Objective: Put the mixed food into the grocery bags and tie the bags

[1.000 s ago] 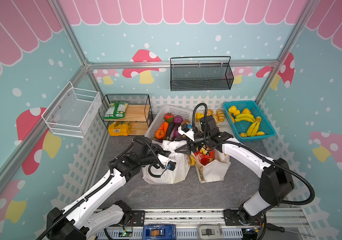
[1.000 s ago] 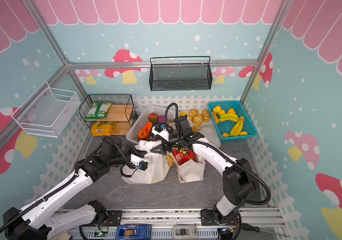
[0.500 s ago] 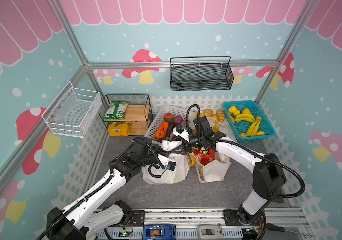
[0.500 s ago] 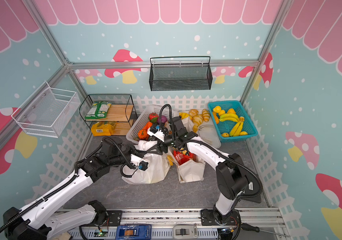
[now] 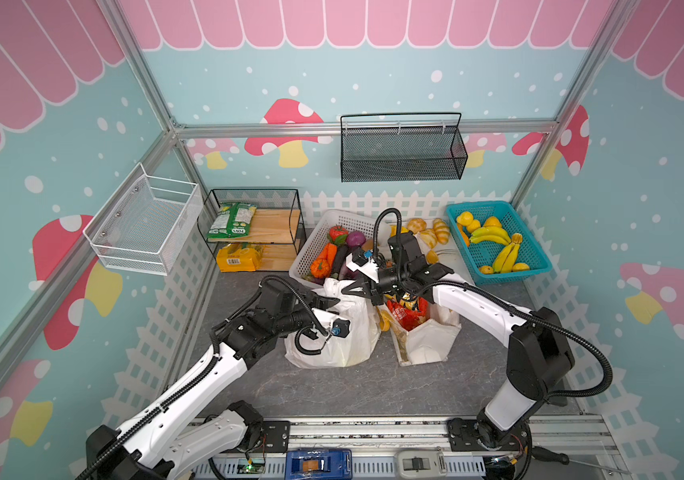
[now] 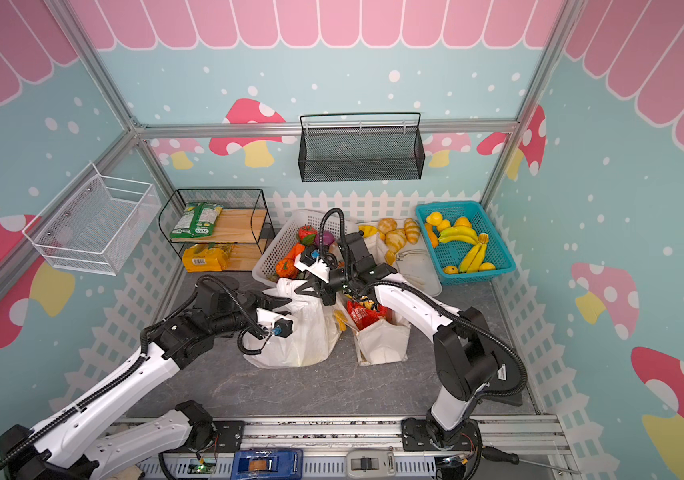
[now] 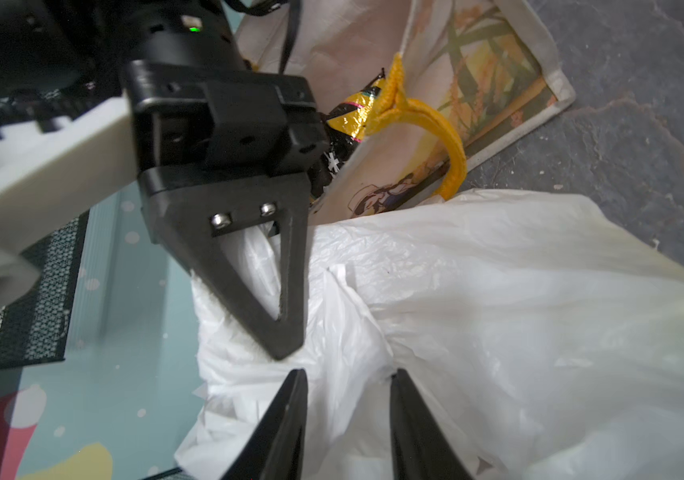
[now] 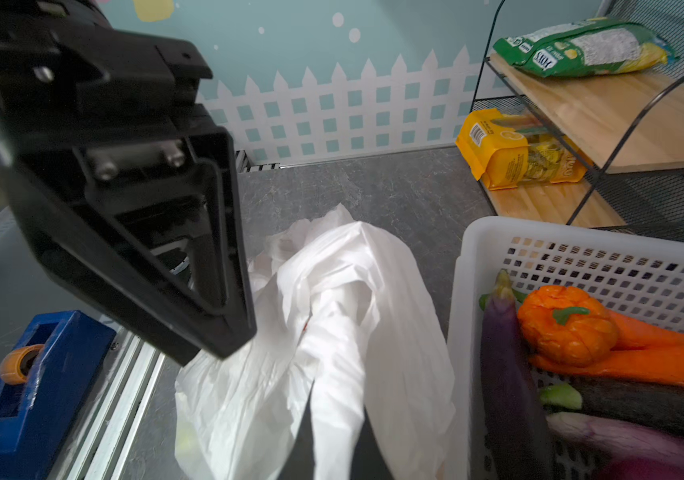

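Note:
The white plastic bag (image 5: 332, 332) stands on the grey floor beside the cream canvas tote (image 5: 425, 336). Both show in both top views. A red crisp packet (image 5: 404, 313) and a yellow-and-dark snack packet (image 7: 348, 120) stick out of the tote, by its yellow handle (image 7: 452, 153). My right gripper (image 8: 338, 415) reaches across to the top of the white bag (image 8: 373, 282). It is shut on a bunched strip of the bag's plastic. My left gripper (image 7: 348, 374) is at the same bag top, jaws apart with loose plastic (image 7: 498, 311) between them. The two grippers (image 5: 326, 301) (image 5: 355, 286) nearly touch.
A white basket (image 5: 315, 241) of aubergines, carrots and a toy pumpkin stands right behind the bags. Further right are bread rolls (image 5: 427, 232) and a teal basket (image 5: 537, 266) of bananas. A black wire shelf (image 5: 255, 195) holds green and yellow packets. A blue tape dispenser (image 5: 317, 463) sits on the front rail.
My right gripper was already at the white bag's top and has shut on its plastic. My left gripper, shut before, has opened its jaws.

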Controlling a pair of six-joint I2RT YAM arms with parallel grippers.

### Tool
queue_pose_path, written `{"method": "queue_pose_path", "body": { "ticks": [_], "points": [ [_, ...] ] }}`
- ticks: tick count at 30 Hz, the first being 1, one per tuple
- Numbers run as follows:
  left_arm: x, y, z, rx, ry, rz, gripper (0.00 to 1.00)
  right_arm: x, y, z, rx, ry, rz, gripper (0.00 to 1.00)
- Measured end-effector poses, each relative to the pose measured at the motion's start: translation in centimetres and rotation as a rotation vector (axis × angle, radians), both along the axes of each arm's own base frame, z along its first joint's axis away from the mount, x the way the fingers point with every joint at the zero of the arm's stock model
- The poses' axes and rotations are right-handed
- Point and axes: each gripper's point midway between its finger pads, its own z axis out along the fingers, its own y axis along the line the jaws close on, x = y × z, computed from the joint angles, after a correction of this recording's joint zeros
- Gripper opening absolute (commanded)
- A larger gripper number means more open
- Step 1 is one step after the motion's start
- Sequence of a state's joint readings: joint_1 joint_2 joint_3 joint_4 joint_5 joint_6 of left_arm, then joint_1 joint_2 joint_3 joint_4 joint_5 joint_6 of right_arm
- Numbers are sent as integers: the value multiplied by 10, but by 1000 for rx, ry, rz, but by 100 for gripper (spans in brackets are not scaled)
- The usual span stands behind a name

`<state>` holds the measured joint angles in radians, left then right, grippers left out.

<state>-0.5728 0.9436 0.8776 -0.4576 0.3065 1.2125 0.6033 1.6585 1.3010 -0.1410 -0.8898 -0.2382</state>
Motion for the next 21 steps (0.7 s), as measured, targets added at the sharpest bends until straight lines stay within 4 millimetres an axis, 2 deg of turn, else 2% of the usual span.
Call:
{"method": "queue_pose_path", "body": {
  "ticks": [4,7,12,15,21],
  "points": [
    [-19,8,29,-167,74,69,58,-5,-7,10,24,-56,-29,0],
    [-23,12,43,-287,153,138,63,-10,-13,17,45,-95,-43,0],
    [-3,7,49,-416,315,276,66,-16,-19,25,79,-153,-57,0],
    [14,0,44,-429,386,337,66,-16,-20,27,91,-175,-63,0],
    [35,-4,31,-428,472,406,66,-16,-20,28,103,-199,-75,0]
  ]
}}
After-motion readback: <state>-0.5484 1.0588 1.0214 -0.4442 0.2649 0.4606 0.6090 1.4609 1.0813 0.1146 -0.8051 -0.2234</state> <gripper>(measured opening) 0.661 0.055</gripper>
